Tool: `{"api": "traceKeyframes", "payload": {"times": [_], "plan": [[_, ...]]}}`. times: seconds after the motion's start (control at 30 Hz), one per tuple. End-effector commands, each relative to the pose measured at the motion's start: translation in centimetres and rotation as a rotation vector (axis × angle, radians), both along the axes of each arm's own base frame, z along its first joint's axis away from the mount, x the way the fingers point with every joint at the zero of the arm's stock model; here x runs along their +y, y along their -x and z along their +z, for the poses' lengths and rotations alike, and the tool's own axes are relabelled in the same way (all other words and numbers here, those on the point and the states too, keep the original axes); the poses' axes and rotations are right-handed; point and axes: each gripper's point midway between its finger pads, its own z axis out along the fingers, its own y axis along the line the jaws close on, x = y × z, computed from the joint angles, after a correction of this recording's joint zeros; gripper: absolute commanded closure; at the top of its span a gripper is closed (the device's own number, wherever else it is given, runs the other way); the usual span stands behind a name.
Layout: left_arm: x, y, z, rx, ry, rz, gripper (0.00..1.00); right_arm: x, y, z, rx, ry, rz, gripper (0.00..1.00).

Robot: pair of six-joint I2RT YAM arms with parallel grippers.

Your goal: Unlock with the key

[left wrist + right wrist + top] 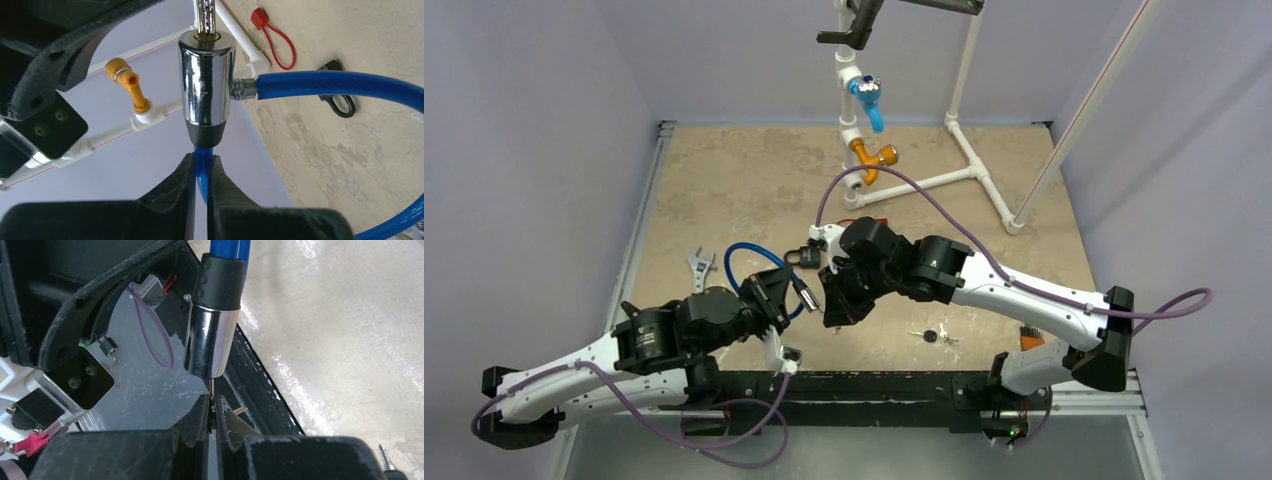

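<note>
No writing, number or brand mark can be read in any view. The chrome lock barrel (pixel 206 80) and the blue cable (pixel 340 84) show plain surfaces with only glare.

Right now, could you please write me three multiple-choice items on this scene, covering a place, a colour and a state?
1. Where does the wrench lie?
A. On the table, left of the cable loop
B. At the table's far right corner
C. Off the table, on the floor

2. What colour is the cable?
A. Red
B. Blue
C. Green

3. How is the left end effector?
A. Wide open above the table
B. Shut on the wrench
C. Shut on the cable, right next to the chrome lock barrel

Answers:
1 A: the top view shows the wrench flat on the table beside the loop's left side.
2 B: the cable's sheath is blue in every view.
3 C: the left wrist view shows both fingers pinching the cable where it leaves the barrel.
</note>
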Motion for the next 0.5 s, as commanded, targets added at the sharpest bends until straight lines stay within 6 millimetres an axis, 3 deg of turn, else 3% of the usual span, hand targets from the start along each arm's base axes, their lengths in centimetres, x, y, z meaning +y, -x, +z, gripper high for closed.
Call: {"api": "traceKeyframes", "payload": {"times": [0.0,0.27,0.47], "plan": [[-1.4,0.3,0.7,-0.075,-0.014,-0.069,1.0,1.9,-1.3,3.1,-0.055,-0.114,-0.016,1.0],[-1.1,-0.2,0.9,-0.063,-0.001,-0.016,1.0,2.2,-2.6,5.2,-0.124,-0.214,-0.09,1.0],[-0.7,-0.4,1.3,-0.031,0.01,0.021,1.0,2.2,-4.1,5.2,-0.157,-0.264,-0.187,1.0]]}}
